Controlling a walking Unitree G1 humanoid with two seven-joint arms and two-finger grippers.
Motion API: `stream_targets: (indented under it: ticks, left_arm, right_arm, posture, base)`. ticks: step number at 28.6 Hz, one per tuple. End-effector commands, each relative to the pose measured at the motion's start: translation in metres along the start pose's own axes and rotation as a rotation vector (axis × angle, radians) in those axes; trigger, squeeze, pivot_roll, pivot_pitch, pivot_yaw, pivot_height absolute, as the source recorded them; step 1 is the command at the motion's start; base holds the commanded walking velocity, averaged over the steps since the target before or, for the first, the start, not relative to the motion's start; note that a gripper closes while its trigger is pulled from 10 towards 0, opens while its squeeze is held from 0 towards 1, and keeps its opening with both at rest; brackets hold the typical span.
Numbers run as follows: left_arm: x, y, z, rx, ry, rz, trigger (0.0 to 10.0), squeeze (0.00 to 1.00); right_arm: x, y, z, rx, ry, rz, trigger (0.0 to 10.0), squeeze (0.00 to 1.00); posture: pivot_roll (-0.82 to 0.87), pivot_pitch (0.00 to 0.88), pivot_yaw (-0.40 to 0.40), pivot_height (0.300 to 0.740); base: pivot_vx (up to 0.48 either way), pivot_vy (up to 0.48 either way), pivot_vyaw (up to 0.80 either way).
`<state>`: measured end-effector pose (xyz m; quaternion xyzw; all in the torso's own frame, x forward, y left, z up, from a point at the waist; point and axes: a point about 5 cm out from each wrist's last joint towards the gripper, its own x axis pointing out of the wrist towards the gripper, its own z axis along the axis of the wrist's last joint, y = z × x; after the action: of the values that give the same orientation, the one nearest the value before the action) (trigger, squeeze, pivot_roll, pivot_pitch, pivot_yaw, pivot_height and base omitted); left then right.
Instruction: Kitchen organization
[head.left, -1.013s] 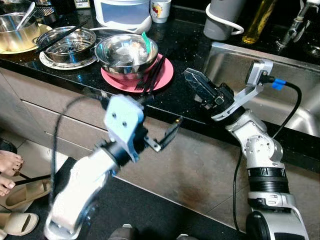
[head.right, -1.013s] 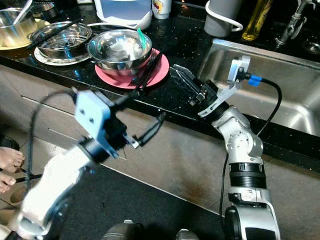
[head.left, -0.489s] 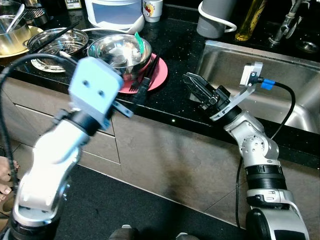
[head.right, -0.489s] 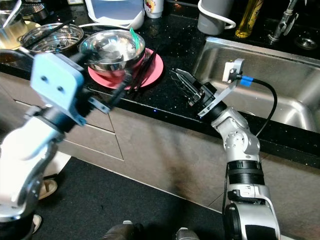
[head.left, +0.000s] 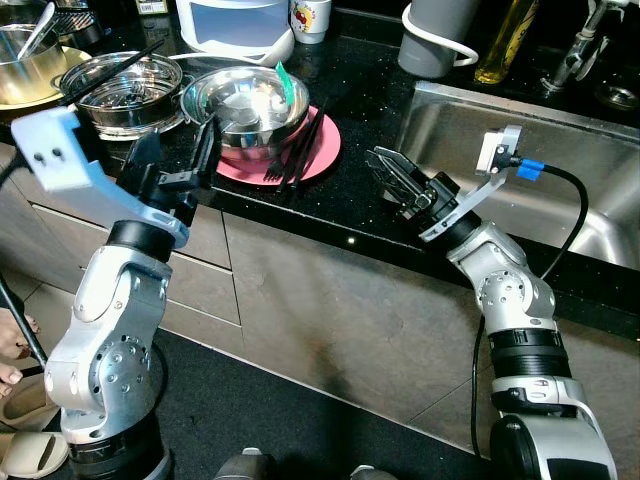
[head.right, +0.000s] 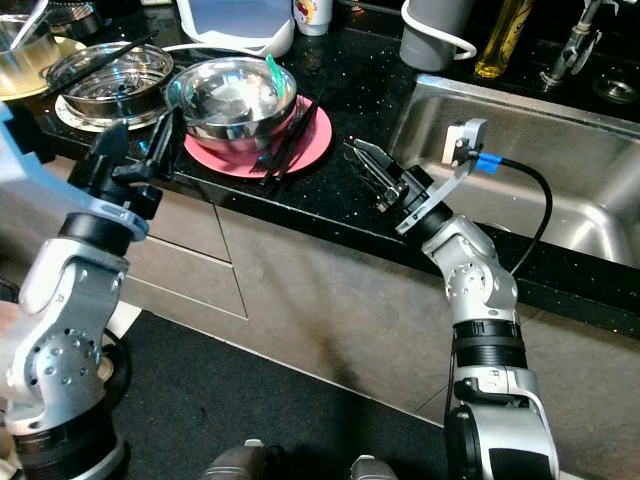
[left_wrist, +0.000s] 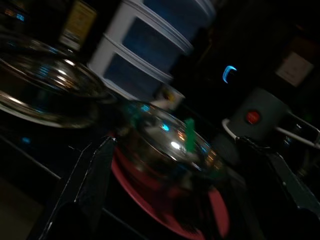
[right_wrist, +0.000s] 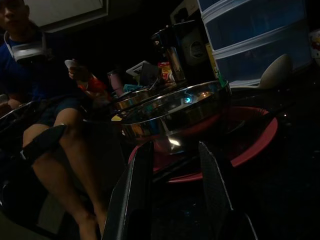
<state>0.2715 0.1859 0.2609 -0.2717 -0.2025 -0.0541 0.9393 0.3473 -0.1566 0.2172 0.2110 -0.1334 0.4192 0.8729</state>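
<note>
Two grippers are raised at the front edge of a black speckled counter. The left gripper, at centre left of the left eye view, has its fingers spread wide and holds nothing; its tips sit just beside the steel bowl on a pink plate in the upper middle. Black chopsticks lie across the plate's right side, and a green utensil stands in the bowl. The right gripper, at centre, is parted a little and empty, poised over bare counter between the plate and the steel sink at upper right. A second steel bowl sits at upper left. No writing can be read; a mug at the top carries a small printed picture. The bare stretch around the right gripper is the widest open room along the edge.
</note>
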Motion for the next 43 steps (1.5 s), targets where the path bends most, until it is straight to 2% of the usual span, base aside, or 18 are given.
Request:
stream_targets:
  ticks: [1, 3, 6, 10, 14, 15, 18, 23, 29, 39, 43]
  left_arm:
    - [0.002, 0.006, 0.002, 0.046, 0.01, 0.011, 10.0, 0.0]
    - [0.002, 0.007, 0.004, 0.064, 0.011, 0.011, 10.0, 0.0]
    - [0.006, 0.008, 0.015, 0.17, -0.013, -0.02, 10.0, 0.0]
    - [0.008, 0.006, 0.02, 0.169, -0.035, -0.052, 10.0, 0.0]
    - [0.012, -0.005, 0.019, 0.287, -0.019, -0.164, 10.0, 0.0]
    - [0.012, -0.005, 0.019, 0.287, -0.019, -0.164, 10.0, 0.0]
    - [0.018, -0.01, 0.014, 0.397, 0.002, -0.237, 10.0, 0.0]
    - [0.028, -0.013, 0.012, 0.407, -0.003, -0.28, 10.0, 0.0]
    - [0.035, -0.012, 0.014, 0.429, -0.003, -0.314, 10.0, 0.0]
    - [0.035, -0.003, 0.006, 0.448, 0.026, -0.326, 10.0, 0.0]
    - [0.036, 0.004, -0.002, 0.506, 0.059, -0.34, 10.0, 0.0]
  right_arm:
    - [-0.002, -0.002, -0.003, -0.011, 0.011, -0.015, 10.0, 0.0]
    - [-0.002, -0.002, -0.004, -0.012, 0.012, -0.015, 10.0, 0.0]
    - [-0.003, -0.002, -0.004, -0.015, 0.013, -0.021, 10.0, 0.0]
    - [-0.003, -0.002, -0.004, -0.015, 0.011, -0.021, 10.0, 0.0]
    - [-0.003, 0.0, -0.004, -0.015, 0.006, -0.016, 10.0, 0.0]
    - [-0.003, 0.0, -0.004, -0.015, 0.006, -0.016, 10.0, 0.0]
    - [-0.003, 0.002, -0.005, -0.018, 0.008, 0.001, 10.0, 0.0]
    - [-0.01, 0.006, -0.001, -0.062, 0.017, 0.069, 10.0, 0.0]
    - [-0.026, 0.002, 0.021, -0.081, -0.003, 0.141, 10.0, 0.0]
    - [-0.027, 0.01, 0.014, -0.07, 0.025, 0.184, 10.0, 0.0]
    - [-0.026, 0.014, 0.014, -0.061, 0.02, 0.21, 10.0, 0.0]
  posture:
    - [0.04, 0.113, -0.068, 0.74]
    - [0.04, 0.113, -0.067, 0.74]
    - [0.04, 0.117, -0.067, 0.74]
    - [0.04, 0.119, -0.065, 0.74]
    - [0.04, 0.12, -0.063, 0.74]
    - [0.04, 0.12, -0.063, 0.74]
    - [0.04, 0.122, -0.062, 0.74]
    - [0.04, 0.124, -0.06, 0.74]
    - [0.03, 0.129, -0.052, 0.74]
    - [0.02, 0.13, -0.046, 0.74]
    - [0.02, 0.13, -0.044, 0.74]
  base:
    - [0.0, 0.0, 0.0]
    - [0.0, 0.0, 0.0]
    - [0.0, 0.0, 0.0]
    - [0.0, 0.0, 0.0]
    - [0.0, 0.0, 0.0]
    - [0.0, 0.0, 0.0]
    - [0.0, 0.0, 0.0]
    - [0.0, 0.0, 0.0]
    - [0.0, 0.0, 0.0]
    - [0.0, 0.0, 0.0]
    - [0.0, 0.0, 0.0]
